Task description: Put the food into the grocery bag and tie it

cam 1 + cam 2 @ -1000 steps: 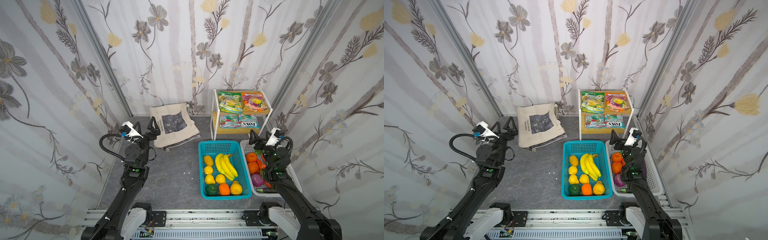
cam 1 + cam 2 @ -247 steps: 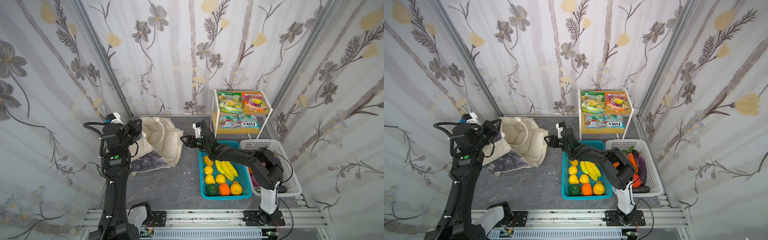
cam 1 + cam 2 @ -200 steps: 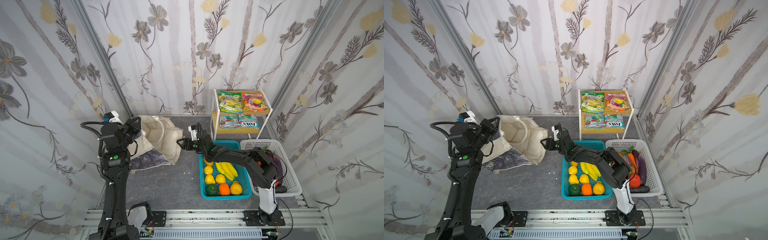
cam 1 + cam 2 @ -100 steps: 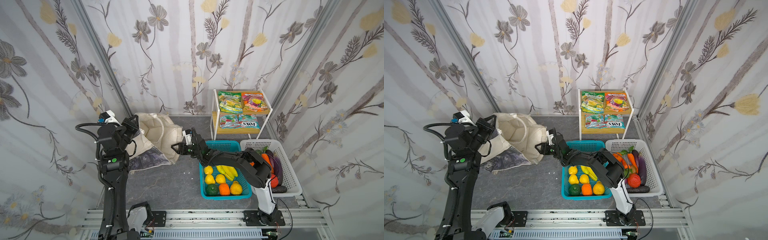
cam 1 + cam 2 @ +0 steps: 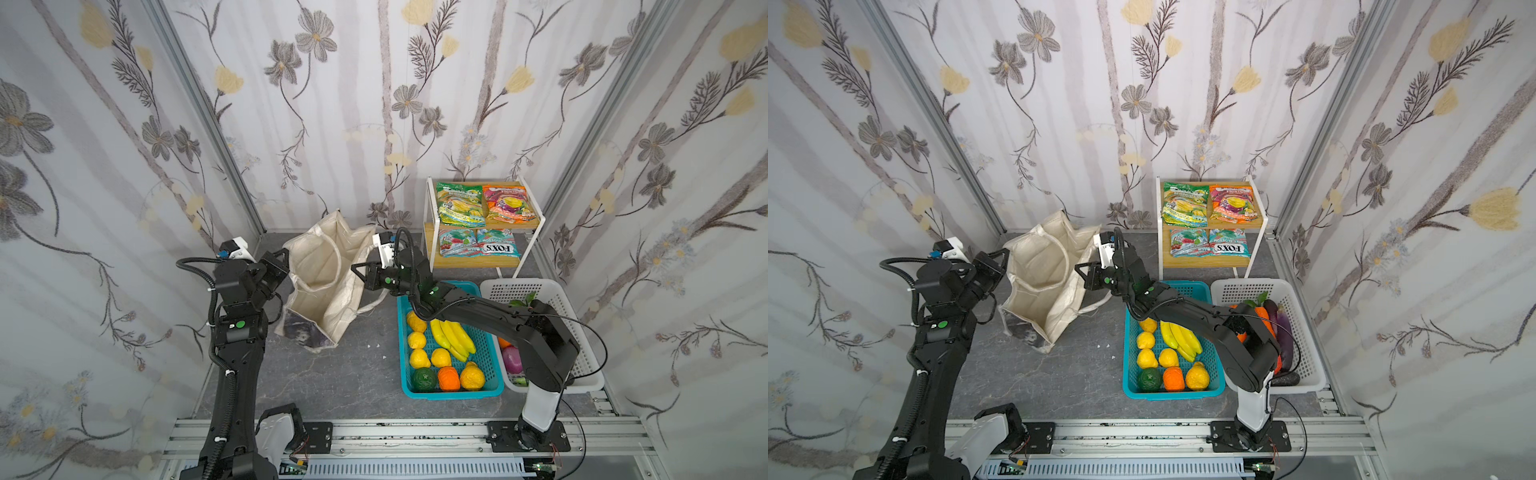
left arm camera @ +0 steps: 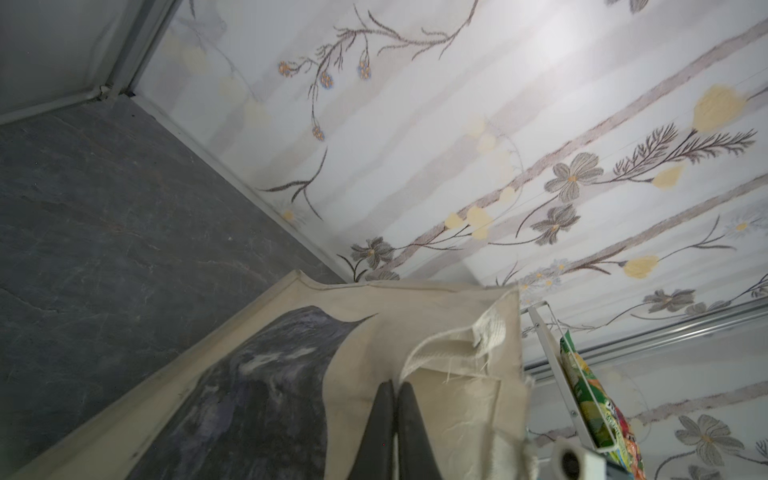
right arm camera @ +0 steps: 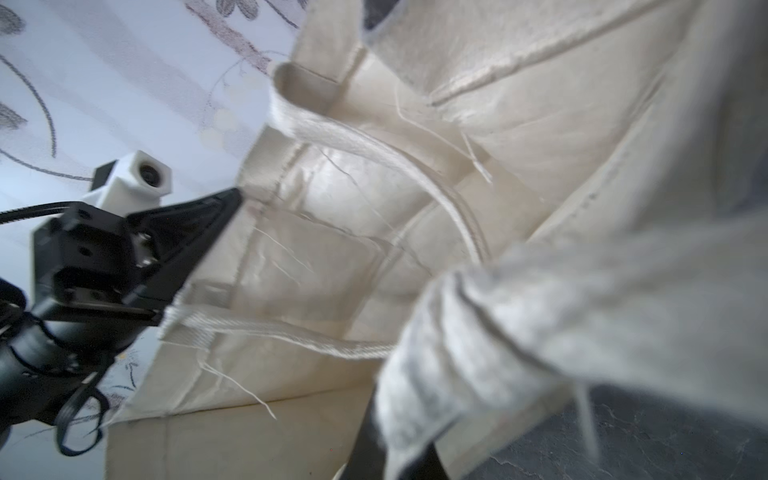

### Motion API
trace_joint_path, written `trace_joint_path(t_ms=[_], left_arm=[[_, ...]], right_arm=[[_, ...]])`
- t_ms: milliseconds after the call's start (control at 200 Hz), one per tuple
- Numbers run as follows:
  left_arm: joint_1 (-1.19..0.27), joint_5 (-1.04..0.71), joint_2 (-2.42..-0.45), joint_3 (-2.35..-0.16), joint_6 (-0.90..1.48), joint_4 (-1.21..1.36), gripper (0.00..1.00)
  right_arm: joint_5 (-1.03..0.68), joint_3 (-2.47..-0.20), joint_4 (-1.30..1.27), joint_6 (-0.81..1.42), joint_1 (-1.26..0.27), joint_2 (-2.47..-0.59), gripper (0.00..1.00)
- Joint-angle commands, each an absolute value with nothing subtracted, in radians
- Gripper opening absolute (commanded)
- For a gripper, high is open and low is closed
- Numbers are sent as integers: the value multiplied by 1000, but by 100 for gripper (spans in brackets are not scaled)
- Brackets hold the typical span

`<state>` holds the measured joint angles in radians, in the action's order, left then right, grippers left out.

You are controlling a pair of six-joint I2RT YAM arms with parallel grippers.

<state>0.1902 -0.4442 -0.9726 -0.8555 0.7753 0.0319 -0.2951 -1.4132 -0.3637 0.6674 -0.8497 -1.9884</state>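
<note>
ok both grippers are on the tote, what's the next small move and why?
Probably draw the right gripper slightly away from the left gripper to spread the grocery bag mouth. Both are shut on opposite rims, and the bag leans, only half open and apparently empty.

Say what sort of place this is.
Probably a robot test booth staged as a grocery corner: flowered panel walls enclose it, two arms mount on a metal rail, and a basket of fruit sits near a shelf of candy packets.
</note>
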Motion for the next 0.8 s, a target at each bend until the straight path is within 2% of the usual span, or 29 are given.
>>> trace_joint_path(t_ms=[0, 105, 210, 295, 380, 485, 585, 714, 794], left_arm=[[138, -378, -969, -828, 693, 53, 0], [39, -261, -969, -836, 613, -12, 6], [-13, -183, -966, -829, 577, -58, 27], [-14, -181, -963, -817, 574, -64, 38], [-15, -165, -953, -824, 557, -80, 60], [-16, -127, -930, -850, 512, -102, 99], [-15, -108, -941, -878, 466, -117, 100], [-15, -69, -1000, -881, 408, -153, 100], [-15, 34, -996, -871, 377, -173, 100]], right_arm=[[-349, -1495, -153, 556, -847, -1948, 0], [-397, -1595, -10, 484, -832, -1924, 0], [-457, -1676, 97, 439, -787, -1953, 0], [-519, -1721, 166, 439, -752, -2011, 0], [-536, -1725, 184, 420, -741, -2036, 0], [-592, -1734, 169, 419, -733, -2059, 0], [-623, -1750, 158, 406, -725, -2083, 0], [-541, -1814, 266, 349, -706, -2126, 0], [-496, -1822, 298, 316, -701, -2137, 0]])
